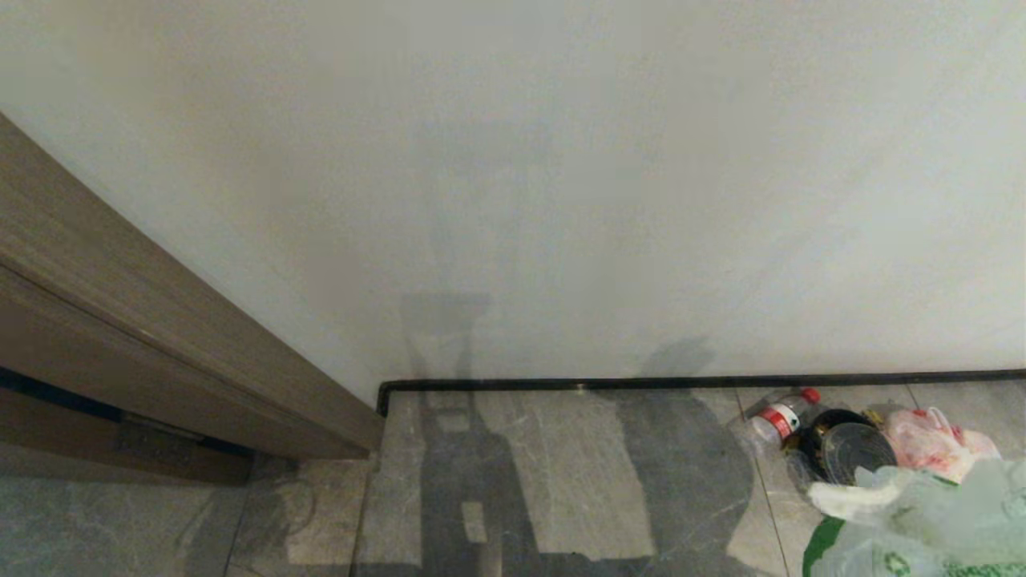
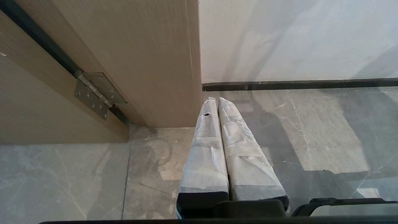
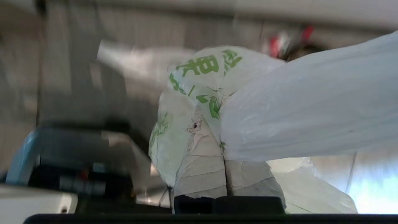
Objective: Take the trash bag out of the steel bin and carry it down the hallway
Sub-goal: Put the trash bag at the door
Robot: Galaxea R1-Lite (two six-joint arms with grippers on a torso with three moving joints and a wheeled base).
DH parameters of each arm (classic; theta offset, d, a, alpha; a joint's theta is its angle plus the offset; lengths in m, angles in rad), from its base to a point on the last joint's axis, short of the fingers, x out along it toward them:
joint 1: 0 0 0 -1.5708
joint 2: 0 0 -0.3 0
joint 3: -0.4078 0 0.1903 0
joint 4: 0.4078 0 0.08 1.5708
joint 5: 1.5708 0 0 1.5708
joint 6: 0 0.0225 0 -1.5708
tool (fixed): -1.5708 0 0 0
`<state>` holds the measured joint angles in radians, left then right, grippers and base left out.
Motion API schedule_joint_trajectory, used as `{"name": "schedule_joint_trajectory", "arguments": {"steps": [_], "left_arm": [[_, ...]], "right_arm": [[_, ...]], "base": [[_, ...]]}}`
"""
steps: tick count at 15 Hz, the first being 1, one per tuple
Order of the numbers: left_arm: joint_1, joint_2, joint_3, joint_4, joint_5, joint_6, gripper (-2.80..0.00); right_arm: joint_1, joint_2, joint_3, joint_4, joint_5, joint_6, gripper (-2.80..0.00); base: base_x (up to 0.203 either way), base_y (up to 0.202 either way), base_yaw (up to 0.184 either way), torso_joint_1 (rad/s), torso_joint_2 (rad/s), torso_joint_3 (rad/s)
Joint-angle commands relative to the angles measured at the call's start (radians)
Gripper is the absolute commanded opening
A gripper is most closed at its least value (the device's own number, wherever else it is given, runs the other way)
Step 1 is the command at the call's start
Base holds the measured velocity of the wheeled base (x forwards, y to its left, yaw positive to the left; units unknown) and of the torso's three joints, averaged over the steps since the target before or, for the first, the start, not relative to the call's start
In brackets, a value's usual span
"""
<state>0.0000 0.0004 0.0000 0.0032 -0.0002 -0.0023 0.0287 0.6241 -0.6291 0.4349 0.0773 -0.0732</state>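
The right hand point(image 3: 224, 149) has its two taped fingers point(image 3: 202, 168) pressed together, and the thin plastic of the trash bag point(image 3: 279, 105) is clamped between them. The white bag with green print bulges just beyond the fingertips and spreads to one side of this hand, covering most of what lies ahead of it. In the head view the same trash bag point(image 1: 922, 521) shows at the lower right corner, above the grey marbled floor point(image 1: 561, 481) of the hallway; the hand itself is not seen there. Beyond the bag, near the black skirting point(image 1: 681, 382) at the foot of the white wall point(image 1: 561, 200), a small pile of rubbish lies on the floor: a clear bottle with a red cap point(image 1: 776, 421), a round dark container with a clear lid point(image 1: 854, 450), and a clear bag with red contents point(image 1: 934, 441). The steel bin cannot be made out for certain in any view. The left hand point(image 2: 217, 101) is empty, its wrapped fingers point(image 2: 205, 155) resting together, pointing at the floor close to the brown door frame point(image 2: 149, 62), with a metal hinge point(image 2: 98, 93) to one side of it.
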Motion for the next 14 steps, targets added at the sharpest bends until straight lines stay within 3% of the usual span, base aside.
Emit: {"name": "schedule_joint_trajectory", "arguments": {"steps": [1,6,8,10,12,14], "left_arm": [[0.0,0.001,0.0,0.0,0.0,-0.001,-2.8],[0.0,0.001,0.0,0.0,0.0,-0.001,-2.8],[0.0,0.001,0.0,0.0,0.0,-0.001,-2.8],[0.0,0.001,0.0,0.0,0.0,-0.001,-2.8],[0.0,0.001,0.0,0.0,0.0,-0.001,-2.8],[0.0,0.001,0.0,0.0,0.0,-0.001,-2.8]], "right_arm": [[0.03,0.358,-0.084,0.005,-0.005,-0.013,-2.8],[0.182,0.659,-0.171,-0.001,-0.047,-0.11,-2.8],[0.234,0.712,-0.123,-0.014,-0.136,-0.186,-2.8],[0.283,0.754,-0.043,-0.107,-0.217,-0.225,-2.8],[0.321,0.809,0.04,-0.254,-0.242,-0.232,-2.8],[0.36,0.854,0.067,-0.315,-0.262,-0.225,-2.8]], "base": [[0.0,0.0,0.0,0.0,0.0,0.0],[0.0,0.0,0.0,0.0,0.0,0.0],[0.0,0.0,0.0,0.0,0.0,0.0],[0.0,0.0,0.0,0.0,0.0,0.0],[0.0,0.0,0.0,0.0,0.0,0.0],[0.0,0.0,0.0,0.0,0.0,0.0]]}}
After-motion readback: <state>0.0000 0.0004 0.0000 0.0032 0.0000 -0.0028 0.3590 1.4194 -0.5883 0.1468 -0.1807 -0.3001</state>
